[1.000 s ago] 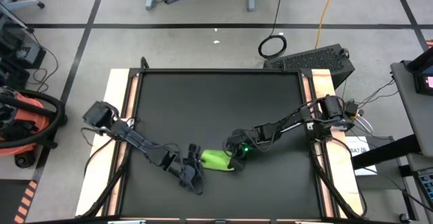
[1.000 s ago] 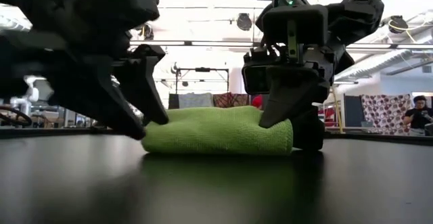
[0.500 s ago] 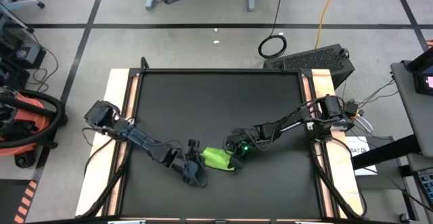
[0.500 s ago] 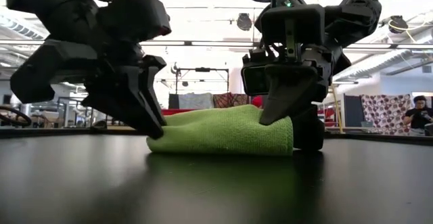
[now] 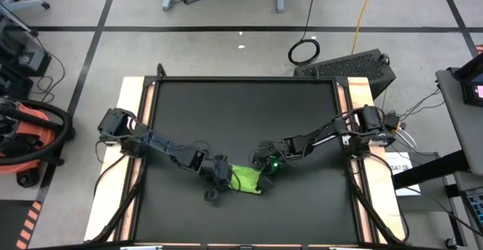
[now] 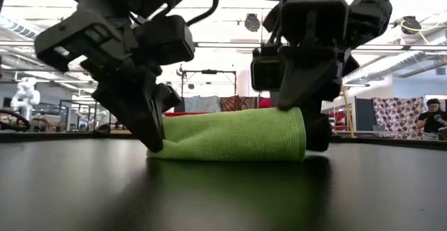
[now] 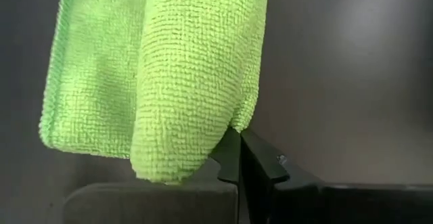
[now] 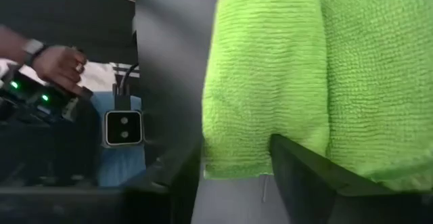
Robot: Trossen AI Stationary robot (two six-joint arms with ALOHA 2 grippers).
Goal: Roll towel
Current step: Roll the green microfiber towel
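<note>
Rolling step, mid-way by my reading: the cloth is already a loose roll, not yet a tight one.

Item 1, left end effector (image 6: 155, 142): fingers closed together, tips down on the desk (image 5: 241, 106) at the roll's left end. My wrist view shows them meeting right at the cloth's corner. I cannot tell whether a thread of fabric is nipped between them.

Item 2, the towel (image 6: 234, 135): lies rolled up on the black mat between the two end effectors, its left end touching the left tips and its right end under the right fingers. One flap edge shows beside the fat fold, so the wrap looks unfinished.

Item 3, right end effector (image 6: 307, 123): fingers spread, straddling the roll's right end and gripping nothing firmly as far as I can see.

Next move, my judgement: both ends need turning together, or the roll will skew. The right fingers must close on the cloth before any turn.

Room: bare mat lies ahead of and behind both end effectors. The desk's edges are well apart from them. The tight spot is between the two end effectors themselves, which stand near each other.
</note>
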